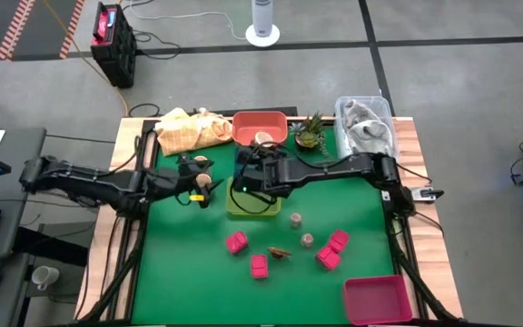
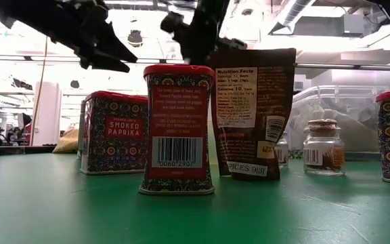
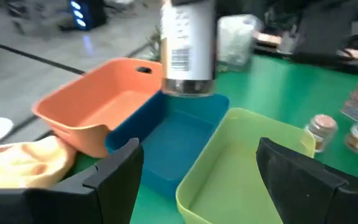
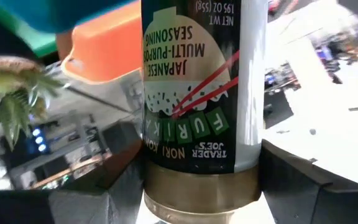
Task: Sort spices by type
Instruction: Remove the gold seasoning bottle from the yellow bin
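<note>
The right tool (image 4: pixel 197 186) is clenched on a furikake jar (image 4: pixel 197 93), a tall bottle labelled Japanese multi-purpose seasoning with a gold cap; the label reads upside down in the right wrist view. In the left wrist view this same jar (image 3: pixel 188 46) hangs above the blue bin (image 3: pixel 179 146), which sits between the orange bin (image 3: pixel 98 106) and the yellow-green bin (image 3: pixel 241 162). In the high view the right tool (image 1: pixel 254 173) sits just above centre of the frame, over the blue bin.

The left tool (image 3: pixel 194 171) is released, its fingers (image 3: pixel 114 171) spread wide and holding nothing; in the high view it (image 1: pixel 202 186) lies left of centre, near the bins.

On the green surface (image 1: pixel 189 272), in the lower middle of the high view, stand four pink paprika tins (image 1: pixel 235 242), two small round jars (image 1: pixel 295 219) and a brown spice pouch (image 1: pixel 280 252). A pink bin (image 1: pixel 377 298) lies at lower right. Along the upper edge sit a yellow cloth (image 1: pixel 189 129), a small green plant (image 1: pixel 310 132) and a clear tub (image 1: pixel 366 123).
</note>
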Controlling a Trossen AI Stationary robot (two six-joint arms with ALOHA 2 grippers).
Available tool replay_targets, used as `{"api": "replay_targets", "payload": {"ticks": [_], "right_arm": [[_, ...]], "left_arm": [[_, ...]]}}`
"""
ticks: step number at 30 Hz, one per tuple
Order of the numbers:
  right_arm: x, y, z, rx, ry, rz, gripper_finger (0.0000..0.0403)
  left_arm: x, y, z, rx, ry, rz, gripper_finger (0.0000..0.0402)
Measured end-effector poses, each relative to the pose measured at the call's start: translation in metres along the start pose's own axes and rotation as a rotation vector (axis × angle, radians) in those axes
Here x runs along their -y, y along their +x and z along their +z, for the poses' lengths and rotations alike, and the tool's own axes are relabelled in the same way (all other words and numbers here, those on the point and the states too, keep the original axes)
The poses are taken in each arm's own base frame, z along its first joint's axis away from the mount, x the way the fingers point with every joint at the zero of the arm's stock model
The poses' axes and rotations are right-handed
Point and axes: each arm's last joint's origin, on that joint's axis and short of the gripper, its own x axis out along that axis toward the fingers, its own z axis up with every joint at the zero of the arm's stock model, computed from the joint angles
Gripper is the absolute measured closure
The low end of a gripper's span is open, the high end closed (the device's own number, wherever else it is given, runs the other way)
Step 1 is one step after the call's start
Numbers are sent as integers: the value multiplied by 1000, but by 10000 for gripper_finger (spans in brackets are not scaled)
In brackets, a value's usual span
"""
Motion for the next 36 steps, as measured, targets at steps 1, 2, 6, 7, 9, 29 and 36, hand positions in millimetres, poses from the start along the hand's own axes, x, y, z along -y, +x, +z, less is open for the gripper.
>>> {"api": "replay_targets", "payload": {"ticks": [1, 2, 6, 7, 9, 29, 36], "right_arm": [[1, -6, 2, 7, 1, -14, 116], [2, -14, 5, 16, -1, -29, 116], [3, -38, 15, 45, -10, -78, 116], [2, -42, 17, 50, -8, -86, 116], [2, -48, 19, 57, -13, -96, 116], [2, -67, 27, 82, -21, -138, 116], [2, -68, 28, 85, -17, -143, 116]], "left_arm": [[-4, 4, 1, -4, -3, -11, 105], [-8, 7, 2, -2, -10, -22, 105], [-18, 17, 8, 39, -58, -89, 105], [-18, 19, 10, 56, -67, -124, 103], [-16, 22, 10, 53, -73, -190, 99], [5, 53, 6, -6, -94, -303, 11], [6, 54, 6, 0, -90, -312, 11]]}}
